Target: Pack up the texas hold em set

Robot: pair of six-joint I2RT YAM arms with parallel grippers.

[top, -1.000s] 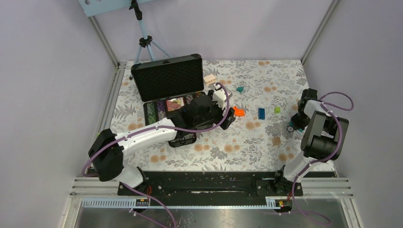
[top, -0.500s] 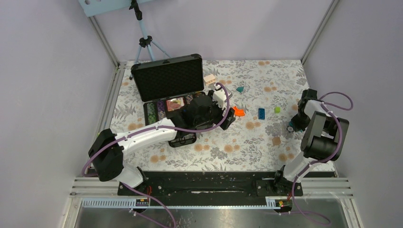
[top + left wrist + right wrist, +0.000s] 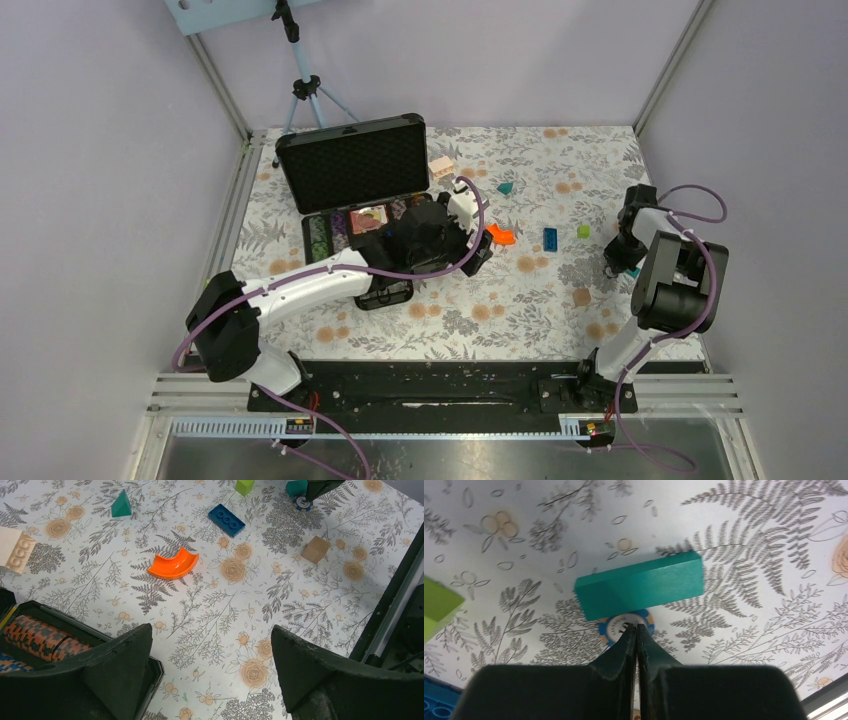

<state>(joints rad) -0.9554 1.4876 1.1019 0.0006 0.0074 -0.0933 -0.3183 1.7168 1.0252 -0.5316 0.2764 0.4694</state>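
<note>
**Right wrist view: closed claw set on a stray poker chip beside a teal block**

Finding 1. The right gripper (image 3: 636, 630) has its fingers pressed together with nothing between them. The tips sit over a blue, orange and white poker chip (image 3: 616, 628) lying flat on the floral tablecloth (image 3: 744, 545). Whether they touch it cannot be told.

Finding 2. The chip's far edge is hidden by a teal block (image 3: 639, 587). Under it or merely against it cannot be determined. Judgement: a flat chip offers no edge to pinch, so a shut claw serves as a pusher to slide it free.

Finding 3. The briefcase (image 3: 352, 162) stands open at the far left of the table, lid raised, well apart from this chip. A row of orange-and-black chips (image 3: 40, 639) already lies in its tray.

Finding 4. The left gripper (image 3: 210, 645) hovers with jaws wide apart and empty at the case's right edge. Judgement: it waits there to receive or seat pieces.

Finding 5. An orange curved block (image 3: 172, 565) and a blue brick (image 3: 226, 520) lie between case and chip. Neither belongs to the set
</note>
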